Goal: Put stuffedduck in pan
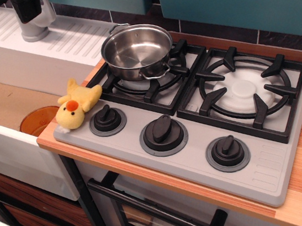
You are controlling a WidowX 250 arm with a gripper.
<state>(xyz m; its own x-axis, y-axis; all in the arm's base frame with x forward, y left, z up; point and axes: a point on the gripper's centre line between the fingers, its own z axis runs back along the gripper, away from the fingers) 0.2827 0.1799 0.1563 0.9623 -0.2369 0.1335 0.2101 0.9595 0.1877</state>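
The stuffedduck (75,105), a small yellow plush with an orange-red beak, lies on the front left corner of the grey stove top, next to the leftmost knob. The pan (136,50), round shiny steel with loop handles, stands empty on the left burner grate behind the duck. The gripper (31,12) is at the top left, above the white sink drainboard, well apart from the duck and the pan. Only its dark body shows, and its fingers are cut off by the frame edge.
A toy stove (270,175) with three black knobs and two black burner grates sits in a wooden counter. A white sink (5,104) at left holds an orange-brown round disc (39,120). A teal wall runs behind.
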